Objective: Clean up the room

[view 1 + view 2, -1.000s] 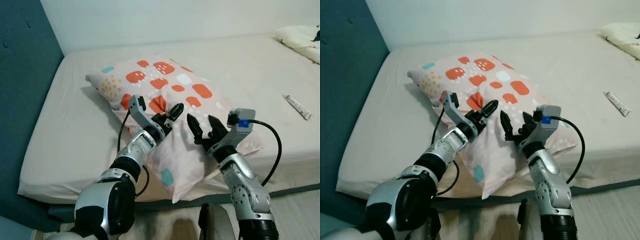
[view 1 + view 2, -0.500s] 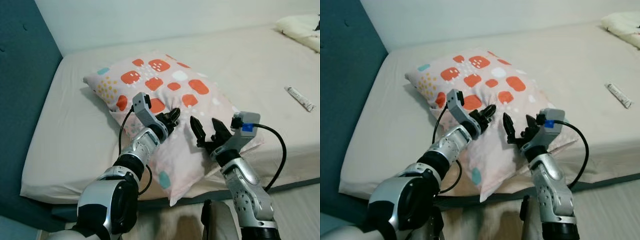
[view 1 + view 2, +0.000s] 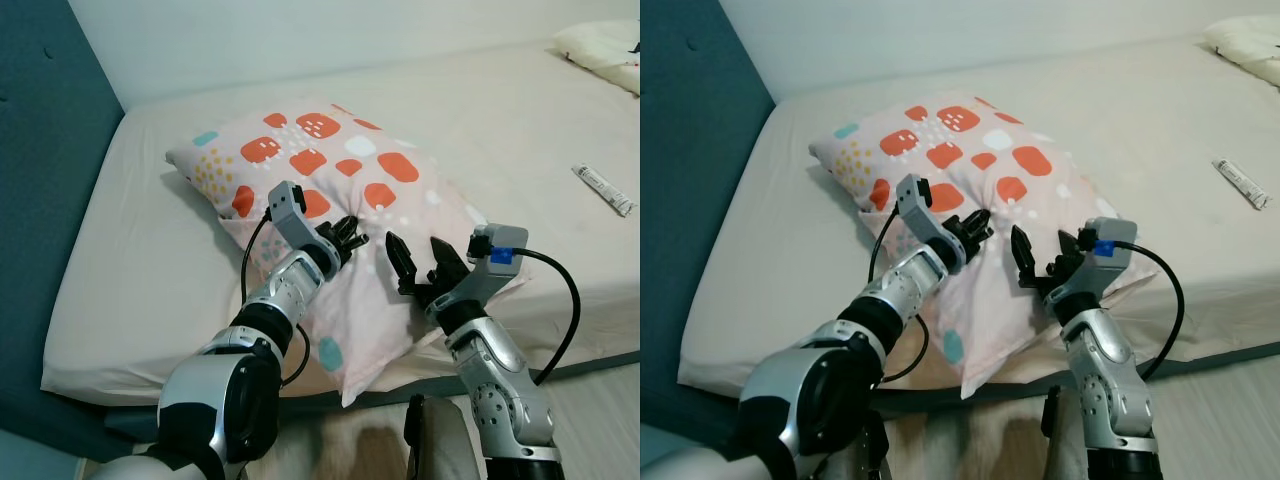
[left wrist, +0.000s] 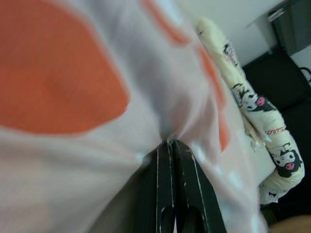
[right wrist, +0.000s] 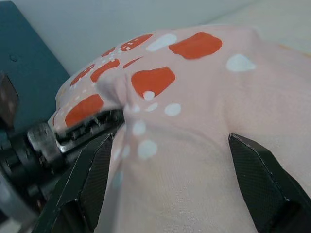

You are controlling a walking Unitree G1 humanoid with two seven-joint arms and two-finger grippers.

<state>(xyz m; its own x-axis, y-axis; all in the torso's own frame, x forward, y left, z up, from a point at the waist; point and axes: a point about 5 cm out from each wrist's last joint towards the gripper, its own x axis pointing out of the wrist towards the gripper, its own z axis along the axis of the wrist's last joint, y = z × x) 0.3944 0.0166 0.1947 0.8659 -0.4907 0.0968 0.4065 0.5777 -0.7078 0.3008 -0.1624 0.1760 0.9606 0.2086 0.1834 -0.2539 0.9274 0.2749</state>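
Note:
A pale pink pillow (image 3: 330, 170) with orange, white and teal patches lies on the bed (image 3: 150, 270), its near corner hanging over the front edge. My left gripper (image 3: 349, 232) is shut on a pinched fold of the pillow's cover near its middle; the left wrist view has the two black fingers (image 4: 170, 194) closed together on the fabric (image 4: 160, 131). My right gripper (image 3: 420, 258) stands open just to the right of it, its fingers (image 5: 92, 184) spread over the pillow (image 5: 194, 121) with the cloth between them.
The beige mattress runs to a white wall at the back. A teal padded headboard (image 3: 40, 150) bounds the left side. A small white tube (image 3: 601, 189) lies on the sheet at the right. A cream plush cushion (image 3: 600, 40) sits at the far right corner. Floor below the bed's front edge.
My left gripper has closed on a fold of the pillow cover, where it stood open a second ago. The right gripper has shifted slightly right and down. The camera has moved a little.

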